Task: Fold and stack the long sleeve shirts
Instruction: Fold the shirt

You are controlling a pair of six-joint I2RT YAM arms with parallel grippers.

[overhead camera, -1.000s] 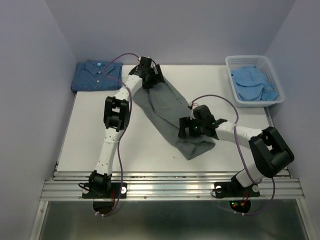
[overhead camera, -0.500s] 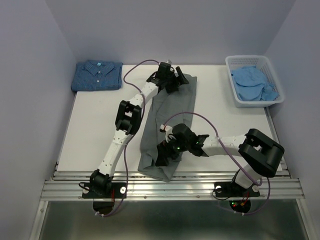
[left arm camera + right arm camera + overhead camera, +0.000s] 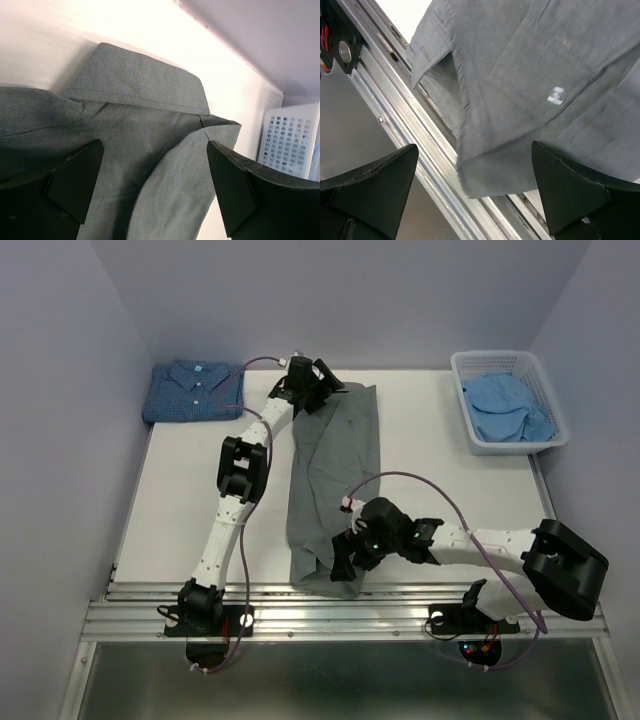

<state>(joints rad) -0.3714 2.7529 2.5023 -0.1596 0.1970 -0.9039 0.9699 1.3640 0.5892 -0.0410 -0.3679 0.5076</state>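
The plain grey shirt [image 3: 335, 470] lies lengthways on the white table [image 3: 190, 500], collar at the far end, hem at the near edge. My left gripper [image 3: 312, 395] is open over the collar; in the left wrist view the collar [image 3: 145, 85] lies flat beyond the spread gripper [image 3: 155, 150]. My right gripper [image 3: 345, 558] is open over the hem; in the right wrist view the hem [image 3: 520, 125] overhangs the metal rail under the gripper [image 3: 475, 150]. The dark blue dotted shirt [image 3: 195, 390] lies folded at the back left. The pale blue shirt [image 3: 510, 405] is crumpled in the basket.
The white lattice basket [image 3: 458, 365] stands at the back right and shows in the left wrist view [image 3: 287, 140]. The aluminium rails [image 3: 300, 615] run along the near edge. Pale walls close in the left, back and right sides.
The grey shirt swung from a diagonal to lying lengthways. My right gripper moved left and toward the near edge with the hem. My left gripper went right, then back left at the collar.
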